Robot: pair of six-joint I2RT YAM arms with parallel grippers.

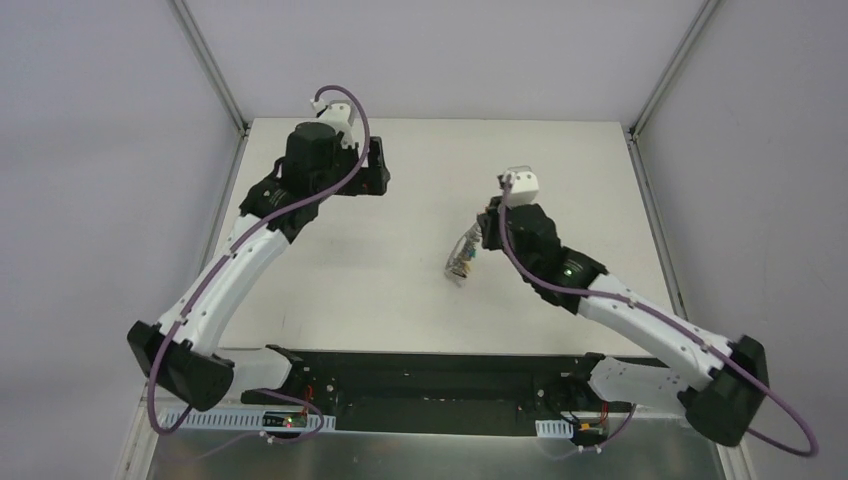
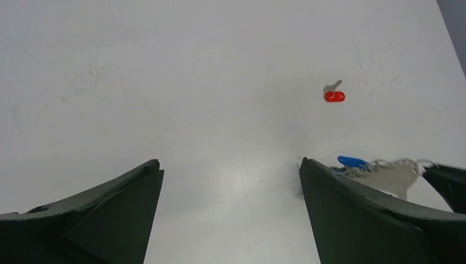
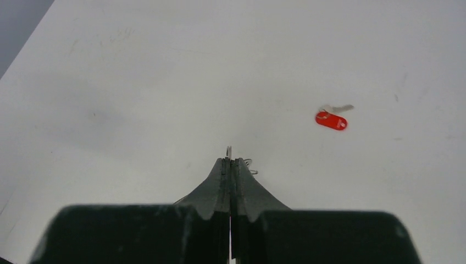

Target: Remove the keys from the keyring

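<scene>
- From above, the left gripper (image 1: 378, 170) hangs over the far left part of the table (image 1: 400, 290), well apart from the work. The right gripper (image 1: 483, 232) is right of centre, with the keyring (image 1: 466, 245) slanting down from it towards the near side and the keys (image 1: 459, 270) bunched at its lower end.
- In the left wrist view the fingers stand wide apart with nothing between them. A red key (image 2: 333, 97) lies alone on the table, already off. To the right, a blue-tagged key (image 2: 351, 161) sits with the bunch on the ring.
- In the right wrist view the fingers are pressed together with a sliver of metal at the tips, which I take to be the keyring.
- I'd say one key is done. Next the left arm must cross to the bunch and pinch one key.
</scene>
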